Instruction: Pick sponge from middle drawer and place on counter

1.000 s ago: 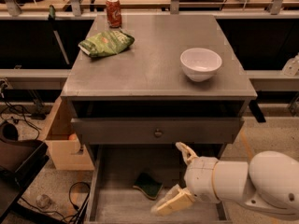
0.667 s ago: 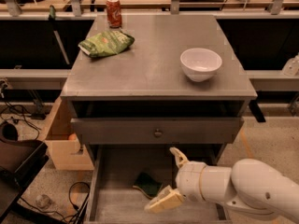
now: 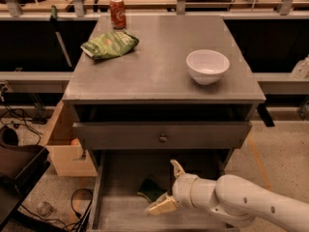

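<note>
Grey counter w/ red can, label unreadable; in open drawer, gripper fingers spread beside sponge.

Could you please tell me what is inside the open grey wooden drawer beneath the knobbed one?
Inside the wide grey drawer lies a small dark green sponge; the cream two-finger gripper sits open right beside it. The white arm hides part of the drawer floor.
</note>
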You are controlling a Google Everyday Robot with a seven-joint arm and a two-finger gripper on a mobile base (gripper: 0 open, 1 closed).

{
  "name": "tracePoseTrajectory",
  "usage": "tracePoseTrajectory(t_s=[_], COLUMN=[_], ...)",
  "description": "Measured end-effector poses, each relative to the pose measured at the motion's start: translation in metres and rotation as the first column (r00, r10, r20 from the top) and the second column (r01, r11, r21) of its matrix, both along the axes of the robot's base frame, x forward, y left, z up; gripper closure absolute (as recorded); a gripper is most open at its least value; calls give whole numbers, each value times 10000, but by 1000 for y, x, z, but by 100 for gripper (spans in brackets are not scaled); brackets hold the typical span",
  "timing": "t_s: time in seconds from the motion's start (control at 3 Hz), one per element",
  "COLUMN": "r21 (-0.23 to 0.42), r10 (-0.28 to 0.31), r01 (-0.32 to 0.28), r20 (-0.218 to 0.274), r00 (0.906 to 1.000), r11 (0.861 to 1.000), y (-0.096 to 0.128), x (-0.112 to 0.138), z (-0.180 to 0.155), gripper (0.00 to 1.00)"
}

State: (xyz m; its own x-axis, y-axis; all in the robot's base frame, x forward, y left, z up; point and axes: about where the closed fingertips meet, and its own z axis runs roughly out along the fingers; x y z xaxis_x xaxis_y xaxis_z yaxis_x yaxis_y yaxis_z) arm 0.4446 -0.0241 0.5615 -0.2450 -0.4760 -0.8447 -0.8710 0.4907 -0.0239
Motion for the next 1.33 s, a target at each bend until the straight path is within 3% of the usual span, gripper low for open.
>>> tracePoseTrajectory(t_s=[0.67,1.33], r21=[280,-549], r10=[-484,34], r01=[484,-69], r20=[-2,-640], r00=[9988,9979], r11=[9984,9985], y=[10,30], x=[28,45], z=[-84,-147], gripper=[0,0])
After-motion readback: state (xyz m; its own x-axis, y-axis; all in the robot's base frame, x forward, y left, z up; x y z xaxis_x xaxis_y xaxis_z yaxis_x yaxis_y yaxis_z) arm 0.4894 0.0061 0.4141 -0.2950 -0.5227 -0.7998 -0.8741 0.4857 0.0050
